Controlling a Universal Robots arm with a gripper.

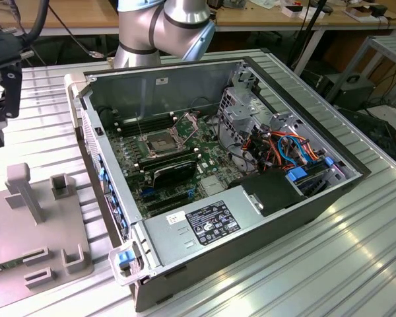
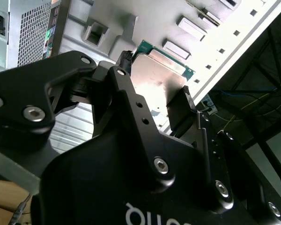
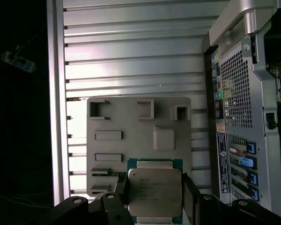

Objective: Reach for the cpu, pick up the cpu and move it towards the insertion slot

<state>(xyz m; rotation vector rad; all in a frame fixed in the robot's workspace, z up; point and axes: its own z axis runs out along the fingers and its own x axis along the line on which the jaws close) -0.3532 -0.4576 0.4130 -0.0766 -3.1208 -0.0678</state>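
The ribbed aluminium bench (image 1: 356,264) carries the open computer case (image 1: 284,218), and inside it the insertion slot (image 1: 160,142) lies with its thin bracket raised. Well apart from the case, above the grey slotted fixture plate (image 3: 131,122), the black hand (image 3: 154,197) is clamped on the cpu (image 3: 154,191) by two opposite edges. The chip is thin, square, with a pale metal face and a green rim.

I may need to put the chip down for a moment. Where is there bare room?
The ribbed table is bare on the exterior view's right of the computer case, and between the case and the grey fixture plate. Inside the case it is crowded: cables, the socket.
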